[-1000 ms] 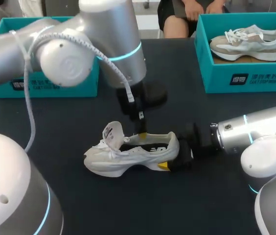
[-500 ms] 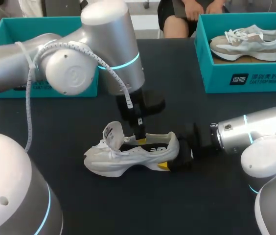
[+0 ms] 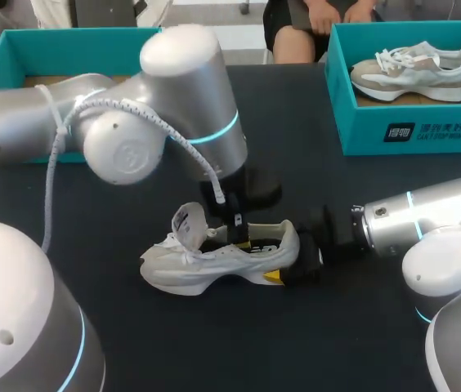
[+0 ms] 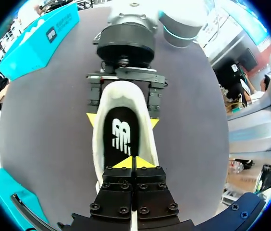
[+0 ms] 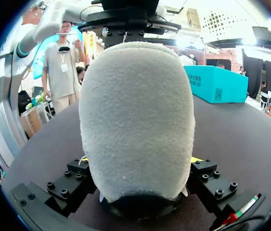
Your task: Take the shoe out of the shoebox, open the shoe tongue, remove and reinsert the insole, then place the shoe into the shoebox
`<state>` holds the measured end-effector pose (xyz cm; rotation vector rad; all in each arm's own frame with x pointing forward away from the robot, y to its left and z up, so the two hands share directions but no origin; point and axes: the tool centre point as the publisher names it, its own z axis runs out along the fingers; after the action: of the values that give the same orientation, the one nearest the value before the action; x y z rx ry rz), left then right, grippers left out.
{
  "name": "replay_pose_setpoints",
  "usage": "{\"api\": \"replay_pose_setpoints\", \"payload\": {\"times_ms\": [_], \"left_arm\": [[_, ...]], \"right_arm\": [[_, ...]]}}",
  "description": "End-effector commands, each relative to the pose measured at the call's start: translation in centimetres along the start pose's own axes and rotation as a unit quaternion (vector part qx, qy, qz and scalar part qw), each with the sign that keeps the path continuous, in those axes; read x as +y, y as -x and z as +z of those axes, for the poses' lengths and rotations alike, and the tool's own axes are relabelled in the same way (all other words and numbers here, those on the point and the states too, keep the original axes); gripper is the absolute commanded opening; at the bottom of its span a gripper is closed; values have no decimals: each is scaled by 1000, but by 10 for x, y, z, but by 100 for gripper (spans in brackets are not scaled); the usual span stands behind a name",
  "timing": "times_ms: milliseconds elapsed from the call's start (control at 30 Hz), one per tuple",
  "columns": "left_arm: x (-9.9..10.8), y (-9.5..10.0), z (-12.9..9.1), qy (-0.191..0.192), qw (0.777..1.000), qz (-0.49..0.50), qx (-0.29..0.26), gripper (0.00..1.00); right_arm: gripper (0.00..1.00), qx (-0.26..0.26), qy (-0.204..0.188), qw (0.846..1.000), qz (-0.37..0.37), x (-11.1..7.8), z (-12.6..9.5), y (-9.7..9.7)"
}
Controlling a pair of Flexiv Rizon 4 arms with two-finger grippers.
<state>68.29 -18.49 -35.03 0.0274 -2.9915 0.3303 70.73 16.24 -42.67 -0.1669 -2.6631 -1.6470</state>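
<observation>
A white shoe (image 3: pixel 214 261) lies on its sole mid-table, toe to the left, tongue (image 3: pixel 190 220) folded up. Its black insole (image 4: pixel 121 137) lies flat inside. My left gripper (image 3: pixel 239 237) comes down into the shoe's opening. In the left wrist view that left gripper (image 4: pixel 133 162) is shut, its yellow tips together at the insole's surface with nothing visibly pinched. My right gripper (image 3: pixel 300 263) clasps the heel from behind. In the right wrist view the heel (image 5: pixel 135 110) fills the space between the right gripper's (image 5: pixel 138 161) fingers, one on each side.
A teal shoebox (image 3: pixel 410 131) at the back right holds a second shoe (image 3: pixel 410 69). Another teal box (image 3: pixel 18 45) stands at the back left, partly behind my left arm. Bare dark tabletop lies in front of the shoe.
My left arm has lowered, bringing its shut gripper down into the shoe's opening. The shoe and my right arm have stayed put.
</observation>
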Motion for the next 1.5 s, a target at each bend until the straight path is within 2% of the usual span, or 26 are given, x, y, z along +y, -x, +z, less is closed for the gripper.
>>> {"api": "replay_pose_setpoints", "payload": {"times_ms": [33,467,867,900,933,1000,1200,1367,1500], "left_arm": [[-2,-1,12,9,1000,6,-2,0],[10,3,33,38,998,28,33,0],[18,-2,42,43,998,38,40,0],[19,-3,42,43,998,38,40,12],[19,-3,42,42,998,40,39,38],[19,-3,42,42,997,42,40,35],[20,1,51,42,998,46,27,39],[20,2,68,49,997,51,-12,45],[20,4,77,50,997,51,-27,44]], "right_arm": [[0,-1,-2,1000,0,-4,4,2],[0,-1,-2,1000,0,-4,4,2],[0,-1,-2,1000,0,-4,4,2],[0,-1,-2,1000,0,-4,4,2],[0,-1,-2,1000,0,-4,4,2],[0,-1,-2,1000,0,-4,4,2],[0,-1,-2,1000,0,-4,4,2],[0,-1,-2,1000,0,-4,4,2],[0,-1,-2,1000,0,-4,4,2]]}}
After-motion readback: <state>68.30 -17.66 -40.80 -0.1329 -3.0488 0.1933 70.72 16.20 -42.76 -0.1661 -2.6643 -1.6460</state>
